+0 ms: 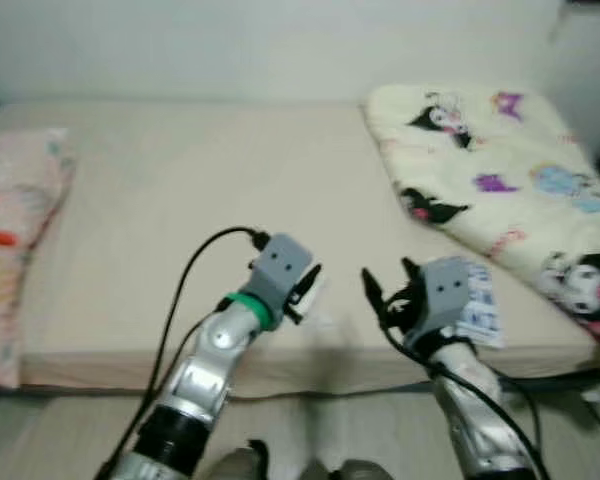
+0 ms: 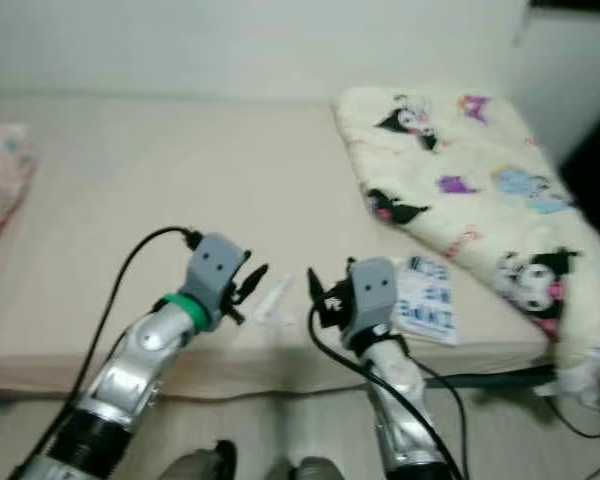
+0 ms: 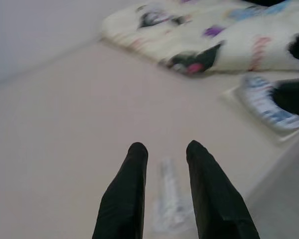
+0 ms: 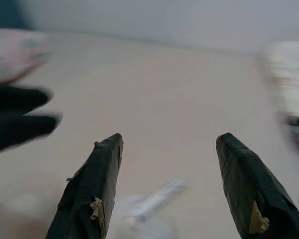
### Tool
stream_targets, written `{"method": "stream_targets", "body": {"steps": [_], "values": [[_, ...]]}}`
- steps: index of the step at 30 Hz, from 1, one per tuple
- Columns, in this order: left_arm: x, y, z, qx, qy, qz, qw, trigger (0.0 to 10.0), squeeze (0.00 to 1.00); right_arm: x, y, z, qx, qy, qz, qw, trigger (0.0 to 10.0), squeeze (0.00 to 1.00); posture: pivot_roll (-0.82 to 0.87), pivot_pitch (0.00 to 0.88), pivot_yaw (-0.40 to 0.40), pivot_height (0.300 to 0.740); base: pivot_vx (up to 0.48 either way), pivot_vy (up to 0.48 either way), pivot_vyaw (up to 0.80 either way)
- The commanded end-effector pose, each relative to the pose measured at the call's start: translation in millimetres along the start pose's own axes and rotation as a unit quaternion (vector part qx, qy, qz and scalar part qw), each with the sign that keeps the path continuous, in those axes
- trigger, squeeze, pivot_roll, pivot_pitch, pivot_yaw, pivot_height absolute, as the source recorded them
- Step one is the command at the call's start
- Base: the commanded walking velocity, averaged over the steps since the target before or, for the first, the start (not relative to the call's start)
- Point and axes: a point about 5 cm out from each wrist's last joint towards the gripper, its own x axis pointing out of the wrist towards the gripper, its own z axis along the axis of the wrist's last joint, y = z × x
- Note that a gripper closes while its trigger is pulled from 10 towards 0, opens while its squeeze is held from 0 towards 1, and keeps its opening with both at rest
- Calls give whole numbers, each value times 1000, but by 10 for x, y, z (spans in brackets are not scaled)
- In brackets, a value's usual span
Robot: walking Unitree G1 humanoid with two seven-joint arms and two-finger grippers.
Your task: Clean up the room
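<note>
A small clear plastic wrapper lies on the beige bed near its front edge. My left gripper hovers just over it, open with a narrow gap, and the wrapper lies below and between its fingers. My right gripper is a little to the right, open wide and pointing at the same wrapper. A white and blue packet rests flat on the bed beside the right wrist.
A cream blanket with cartoon figures covers the bed's right side. A pink pillow lies at the left edge. The wall runs behind the bed. Grey floor and black cables are at the front right.
</note>
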Motion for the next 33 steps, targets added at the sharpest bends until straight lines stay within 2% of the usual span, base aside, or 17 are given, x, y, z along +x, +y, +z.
{"method": "stream_targets", "body": {"steps": [1, 12, 16, 18, 20, 24, 30, 33], "values": [[-11, -52, -68, -6, 14, -4, 1000, 10000, 0, -45, -41, -60, 2, 13, -9, 1000, 10000, 0, -126, 22, 31, 740, 0, 0, 781], [-6, -31, -68, -8, 14, 4, 1000, 10000, 0, -47, -50, -39, 2, 5, -16, 1000, 10000, 0, -129, 25, 33, 740, 0, 0, 781], [-5, -28, -67, -10, 11, 5, 1000, 10000, 0, -48, -82, -49, 31, 5, -40, 999, 10000, 0, -130, 26, 34, 740, 0, 0, 0], [-4, -26, -71, -11, 10, 5, 1000, 10000, 0, -54, -141, -82, 56, 12, -74, 996, 10000, 0, -131, 25, 34, 740, 0, 0, 0], [-3, -21, -83, -11, 11, 6, 1000, 10000, 0, -61, -240, -145, 93, 31, -135, 986, 10000, 0, -132, 26, 35, 730, 0, 0, 0], [-4, -12, -102, -11, 14, 8, 1000, 10000, 0, -75, -323, -171, 116, 35, -180, 976, 10000, 0, -135, 26, 37, 720, 0, 0, 0], [-2, -6, -125, -8, 17, 9, 1000, 10000, 0, -83, -402, -163, 106, 31, -205, 973, 10000, 0, -137, 25, 39, 705, 0, 0, 0], [7, 5, -131, -7, 18, 14, 1000, 10000, 0, -75, -419, -140, 85, 30, -206, 974, 10000, 0, -140, 25, 39, 690, 0, 0, 0]]}}
